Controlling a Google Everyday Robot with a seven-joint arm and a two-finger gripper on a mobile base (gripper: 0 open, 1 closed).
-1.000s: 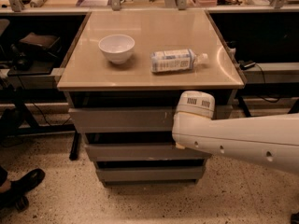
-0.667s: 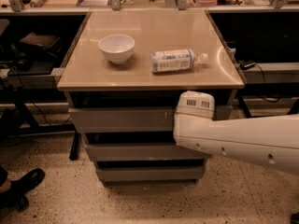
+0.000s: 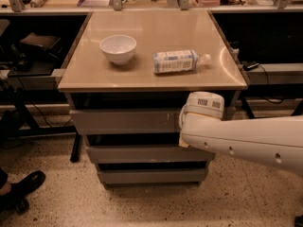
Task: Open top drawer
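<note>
Gripper (image 3: 185,126) faces the top drawer (image 3: 123,121), just ahead of the jaws; their state I cannot tell. Handleless front, so any hold may slip.

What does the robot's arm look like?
A fat, smooth white arm, rounded like a tube, with small dark dots along its side and a black barcode-style label near the end. Its gripper is at the top drawer front, mostly hidden.

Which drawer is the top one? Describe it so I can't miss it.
Under the tan tabletop sits a stack of three grey drawers. The top drawer is the highest and widest, with the gripper at its right end.
</note>
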